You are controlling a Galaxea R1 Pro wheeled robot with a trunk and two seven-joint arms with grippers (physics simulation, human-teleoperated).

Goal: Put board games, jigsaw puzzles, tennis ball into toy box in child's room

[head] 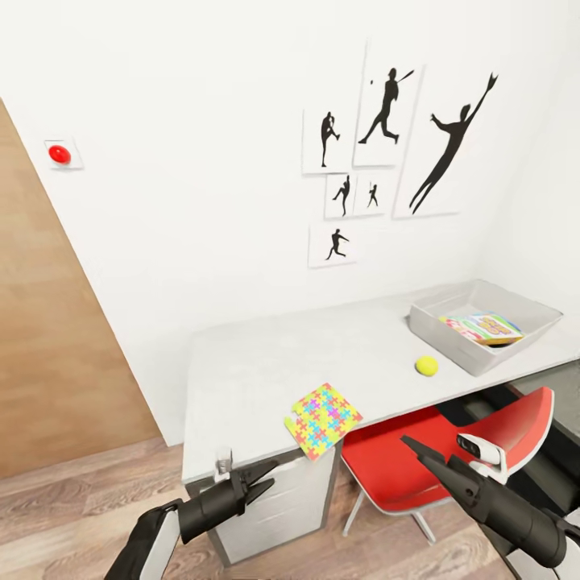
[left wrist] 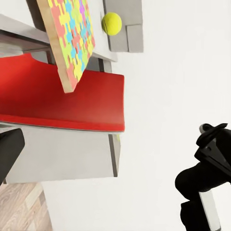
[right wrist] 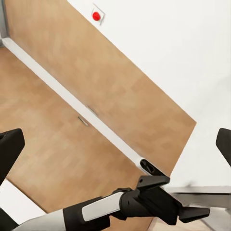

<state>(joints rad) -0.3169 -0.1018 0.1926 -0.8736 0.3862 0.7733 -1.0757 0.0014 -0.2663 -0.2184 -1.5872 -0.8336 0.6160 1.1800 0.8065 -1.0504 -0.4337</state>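
One jigsaw puzzle [head: 322, 419] lies on the pale grey table [head: 258, 362], a corner jutting over the front edge; the left wrist view has it too [left wrist: 72, 38]. The tennis ball [head: 426, 366] [left wrist: 111, 23] rests further right, just in front of the light grey toy box [head: 451, 338]. Inside the box lies a colourful board game [head: 483, 328]. My left gripper [head: 264, 478] hovers open and empty below the table's front edge, left of the puzzle. My right gripper [head: 419, 453] is open and empty over the chair, below the ball. The bed is out of view.
A red chair [head: 419, 463] [left wrist: 62, 96] is pushed under the table beside white drawers [head: 274, 515]. Black sports silhouettes [head: 387, 153] hang on the white wall. A wooden door panel [head: 48, 338] stands at the left, with a red button [head: 60, 153] on the wall to the right of it.
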